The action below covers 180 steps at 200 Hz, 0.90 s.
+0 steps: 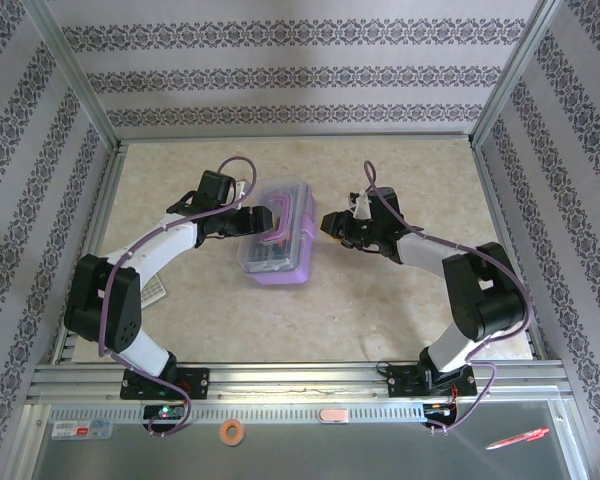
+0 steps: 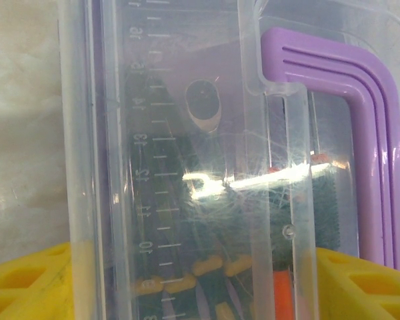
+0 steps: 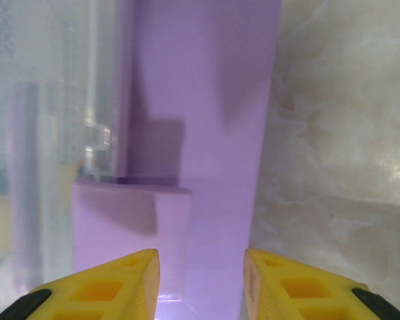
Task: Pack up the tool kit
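The lilac tool case (image 1: 285, 262) stands mid-table, its clear lid (image 1: 280, 195) down and its purple handle (image 1: 279, 222) on top. My left gripper (image 1: 242, 224) is against the case's left side and my right gripper (image 1: 327, 222) is at its right side. The left wrist view looks through the lid (image 2: 153, 133) at yellow-handled screwdrivers (image 2: 213, 267) and an orange handle (image 2: 285, 293), with the handle (image 2: 377, 153) to the right. The left gripper (image 2: 193, 270) is closed on the case's lid, its yellow fingers (image 2: 27, 283) wide apart. The right gripper (image 3: 201, 267) is open, its fingers (image 3: 113, 287) just short of the case's right side (image 3: 213, 133).
A grey calculator (image 1: 155, 290) lies at the left, partly under the left arm. On the front ledge lie an orange ring (image 1: 231, 432), a pink eraser (image 1: 334, 414) and a red pen (image 1: 517, 438). Patterned walls and metal posts enclose the table (image 1: 380, 310).
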Tool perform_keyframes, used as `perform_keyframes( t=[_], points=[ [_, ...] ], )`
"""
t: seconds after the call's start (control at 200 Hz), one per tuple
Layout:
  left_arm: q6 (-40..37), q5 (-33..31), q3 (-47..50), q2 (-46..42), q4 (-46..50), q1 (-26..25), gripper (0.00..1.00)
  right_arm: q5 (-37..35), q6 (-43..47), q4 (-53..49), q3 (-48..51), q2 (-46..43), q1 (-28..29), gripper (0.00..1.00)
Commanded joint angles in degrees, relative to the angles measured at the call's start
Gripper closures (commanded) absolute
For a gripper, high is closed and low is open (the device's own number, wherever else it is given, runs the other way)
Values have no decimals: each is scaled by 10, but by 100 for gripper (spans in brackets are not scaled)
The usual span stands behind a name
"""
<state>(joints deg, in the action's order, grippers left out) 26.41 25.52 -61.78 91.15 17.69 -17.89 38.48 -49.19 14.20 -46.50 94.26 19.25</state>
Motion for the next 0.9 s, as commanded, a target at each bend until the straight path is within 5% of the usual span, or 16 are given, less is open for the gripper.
perform_keyframes(
  t=[0.0,0.894],
  points=[
    [37,-26,50,55,57,-1,39,14,-7,21,-10,19,20,61],
    [51,-22,57,60,38,-10,40,10,2,10,-21,35,31,59]
  ],
)
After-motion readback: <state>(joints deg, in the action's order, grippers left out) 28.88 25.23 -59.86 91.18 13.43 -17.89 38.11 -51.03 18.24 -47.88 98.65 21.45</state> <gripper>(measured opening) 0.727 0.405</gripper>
